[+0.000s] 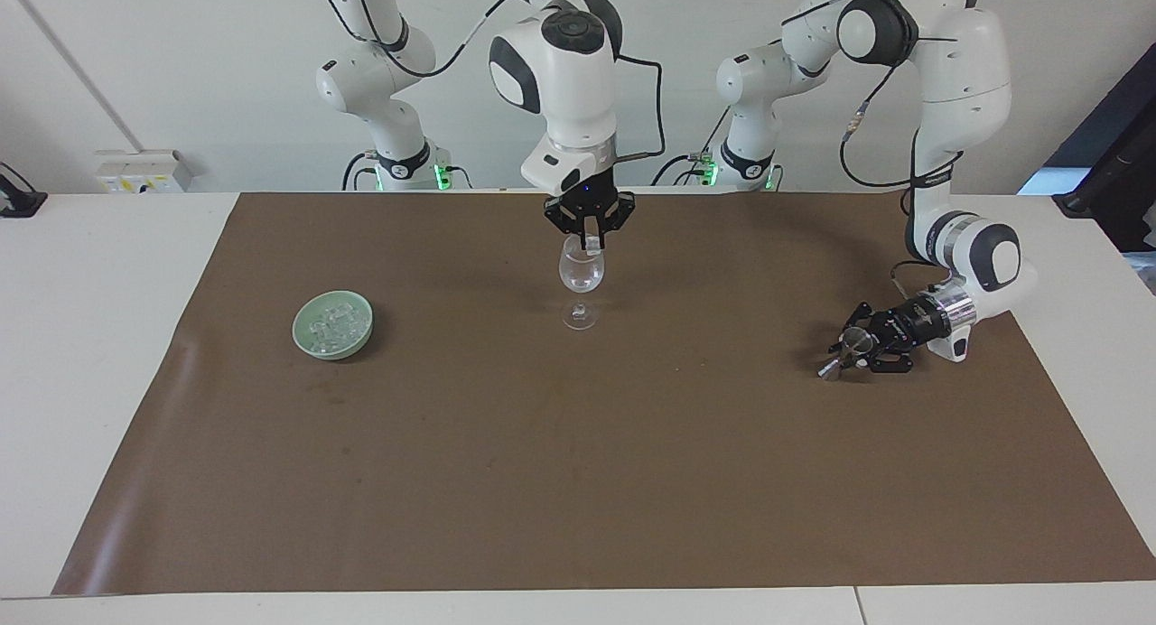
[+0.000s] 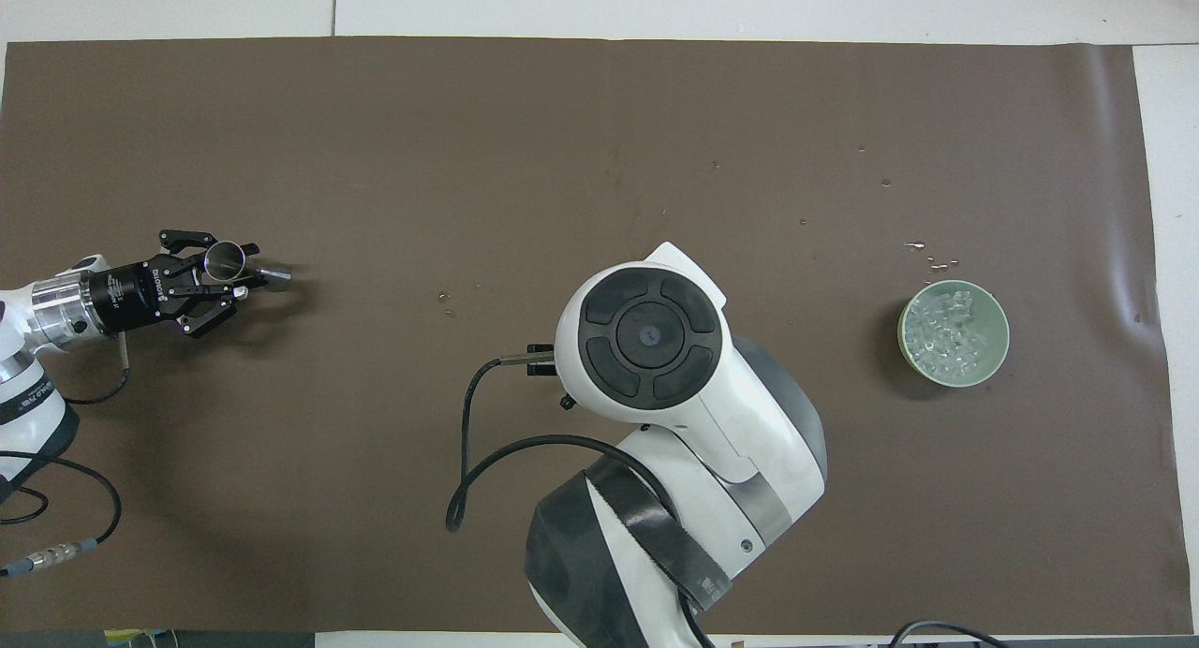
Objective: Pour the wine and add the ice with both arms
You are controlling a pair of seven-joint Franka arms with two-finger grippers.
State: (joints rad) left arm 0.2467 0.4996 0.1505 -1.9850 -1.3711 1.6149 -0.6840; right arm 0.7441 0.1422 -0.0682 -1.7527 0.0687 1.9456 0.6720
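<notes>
Over the clear stemmed wine glass (image 1: 581, 277), right gripper (image 1: 588, 238) pinches 1 small clear ice chunk (image 1: 591, 243) w/ fingertips. Left gripper (image 1: 853, 347) (low over brown mat (image 1: 578, 480)) loosely around metal jigger (image 1: 847, 348). Pale green bowl (image 1: 333, 324) holds ice heap (image 1: 332, 321).

The right arm (image 1: 560, 74) bends down from its base and hangs its gripper (image 1: 589, 237) straight over the wine glass (image 1: 581, 273), fingertips pinched on a small clear chunk at the glass's rim. The left arm (image 1: 948, 110) reaches low, well apart from the wine glass toward its own end, its gripper (image 1: 853, 347) lying sideways and opening around a small metal cup.
</notes>
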